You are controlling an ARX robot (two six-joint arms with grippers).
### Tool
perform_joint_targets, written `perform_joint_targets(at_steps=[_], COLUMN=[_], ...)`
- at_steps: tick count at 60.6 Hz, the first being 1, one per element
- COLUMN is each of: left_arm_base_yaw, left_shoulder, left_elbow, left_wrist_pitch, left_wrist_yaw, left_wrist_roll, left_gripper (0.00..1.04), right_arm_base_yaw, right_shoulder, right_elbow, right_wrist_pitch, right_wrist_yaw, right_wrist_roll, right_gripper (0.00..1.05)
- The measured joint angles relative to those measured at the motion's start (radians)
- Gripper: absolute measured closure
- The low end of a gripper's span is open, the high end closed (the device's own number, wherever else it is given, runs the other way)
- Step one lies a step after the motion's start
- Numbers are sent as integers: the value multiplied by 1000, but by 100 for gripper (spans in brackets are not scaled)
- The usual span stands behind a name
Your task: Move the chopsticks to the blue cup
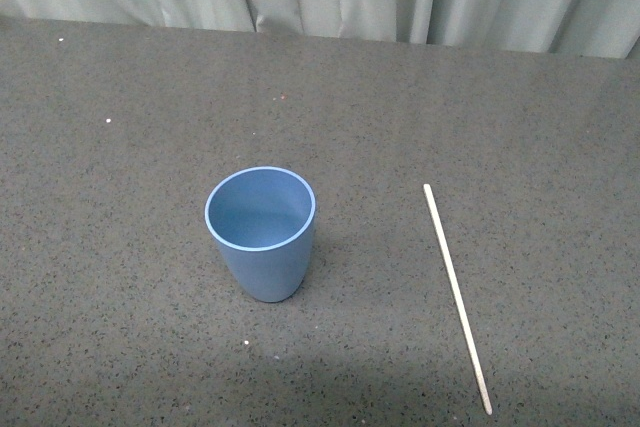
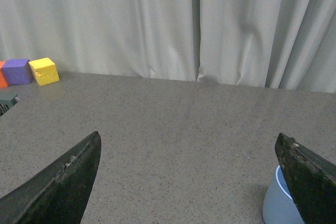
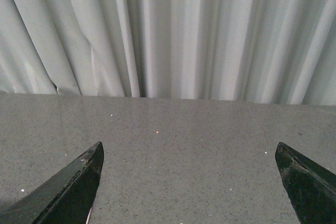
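Both end effectors are released and hold nothing: the left end effector (image 2: 187, 145) and the right end effector (image 3: 189, 148) each show fingers spread wide over bare tabletop (image 1: 120, 147).

The chopstick (image 1: 457, 297) lies flat on the tabletop, well apart from the upright blue cup (image 1: 262, 237) and to its right, so we judge the reach belongs to the right arm. To do it well, we should turn the fingers across the stick, come down close to the surface and pinch near its middle. It is thin and may roll or slip.

Only the front view shows the chopstick, and it shows neither arm. The left wrist view catches the cup's edge (image 2: 275, 203) beside one finger, plus yellow (image 2: 43, 71) and purple (image 2: 17, 71) cubes far off by the curtain (image 2: 157, 24). The right wrist view shows neither the chopstick clearly nor the cup.
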Motion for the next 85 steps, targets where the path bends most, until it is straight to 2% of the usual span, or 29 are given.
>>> perform_joint_targets(at_steps=[21,22,23,24,27,29,35,41,52,60,85], left_arm_base_yaw=[0,0,0,0,0,0,0,0,0,0,0], left_shoulder=[0,0,0,0,0,0,0,0,0,0,0], left_elbow=[0,0,0,0,0,0,0,0,0,0,0], left_wrist_pitch=[0,0,0,0,0,0,0,0,0,0,0], left_wrist_yaw=[0,0,0,0,-2,0,0,0,0,0,0], left_wrist_roll=[0,0,0,0,0,0,0,0,0,0,0], left_gripper=[7,7,7,7,7,7,7,7,7,7,7], right_arm_base_yaw=[1,8,26,62,103,108,115,147,201,242,367], right_shoulder=[1,4,14,45,160,216,509,864,1344,1582,1967], right_elbow=[0,0,2,9,27,35,92,206,437,589,910], right_wrist_pitch=[0,0,0,-1,7,17,89,187,151,103,-85], right_wrist_yaw=[7,27,92,208,387,397,313,217,71,29,52], right_wrist_roll=[-1,-16,-37,-103,-214,-246,-248,-175,-4,88,249], right_gripper=[9,9,9,9,9,9,9,9,9,9,9])
